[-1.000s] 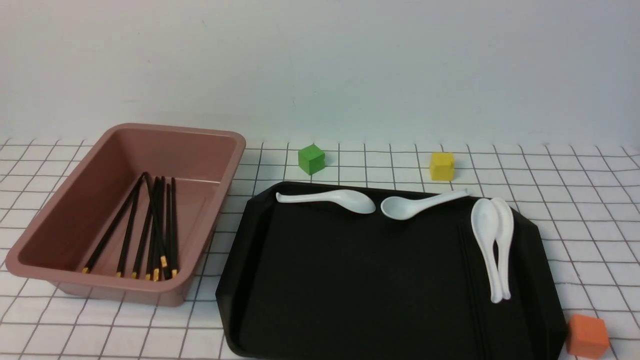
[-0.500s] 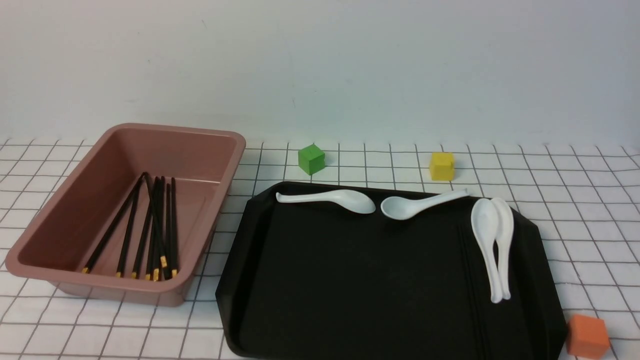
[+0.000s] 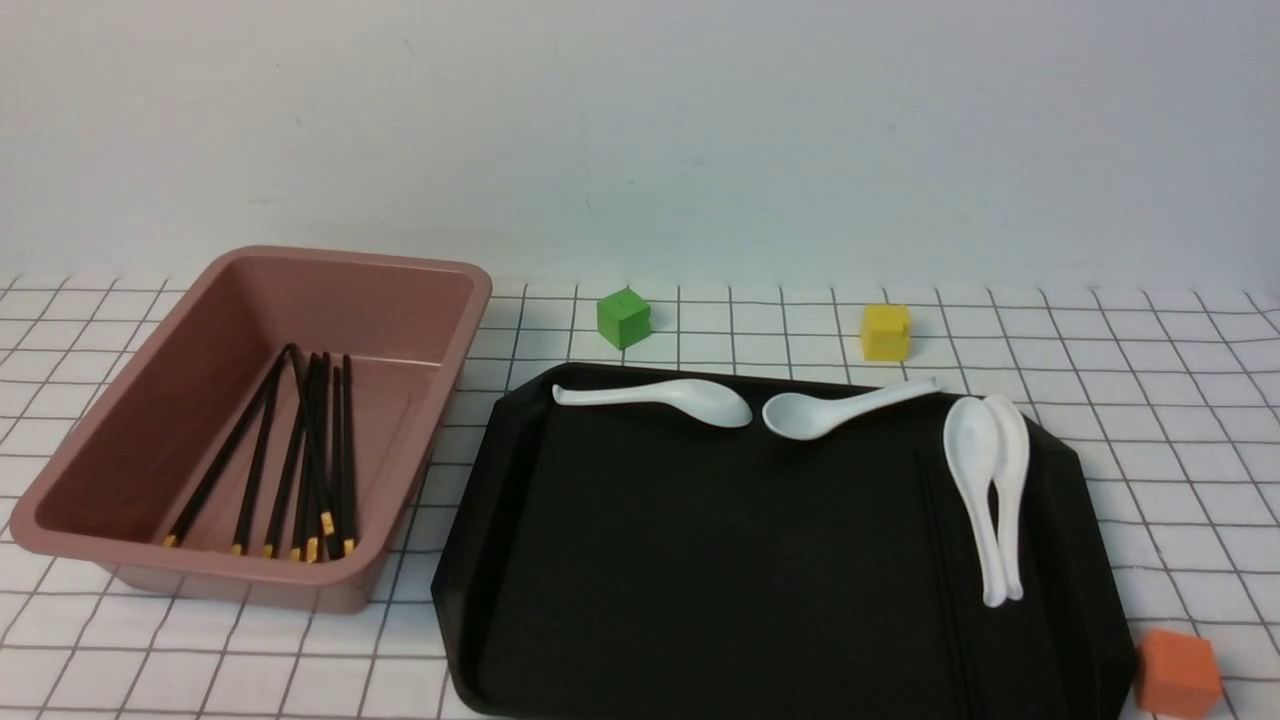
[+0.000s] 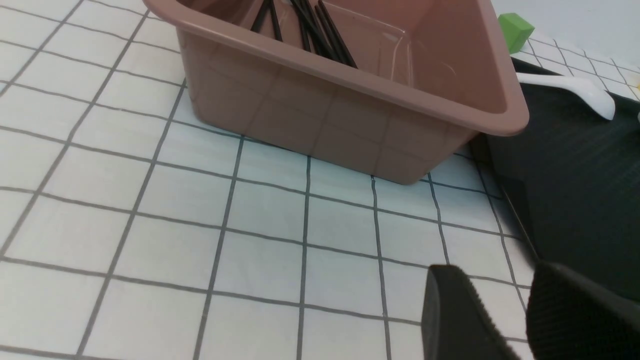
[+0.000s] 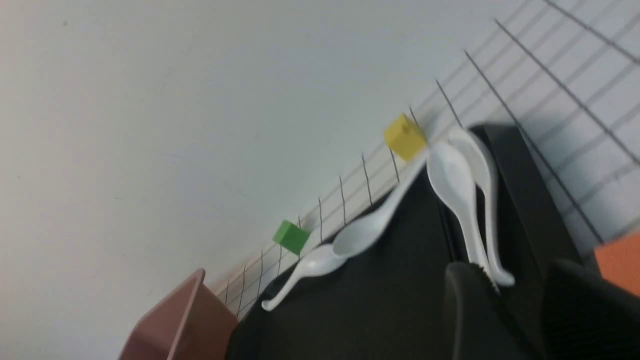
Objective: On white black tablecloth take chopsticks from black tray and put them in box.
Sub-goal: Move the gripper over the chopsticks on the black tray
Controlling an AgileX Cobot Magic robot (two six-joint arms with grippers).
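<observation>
your left gripper (image 4: 497,274) has its jaws apart with nothing between them, low over the cloth (image 4: 270,210), near the box's front corner and the tray's edge. your right gripper (image 5: 515,274) is also spread and empty, in front of the tray's 5 o'clock corner, short of the paired spoons (image 5: 465,200). neither arm shows in the front view.

over the last second nothing on the table has moved: the front view matches the earlier ones item for item, so no pick or drop is under way.

the chopsticks (image 3: 300,460) lie as a loose bundle on the floor of the box (image 3: 470,300), gold tips toward 6 o'clock. the box sits at 9 o'clock from the tray (image 3: 700,560). on the tray you see four spoons, two along its 12 o'clock rim and two at 3 o'clock.

just at 9 o'clock of the paired spoons run thin dark lines (image 3: 940,570), black on black. these may be chopsticks left behind or only ridges; i cannot tell. check them before you call the task done. the orange cube (image 3: 1178,672) sits at the tray's 5 o'clock corner.
</observation>
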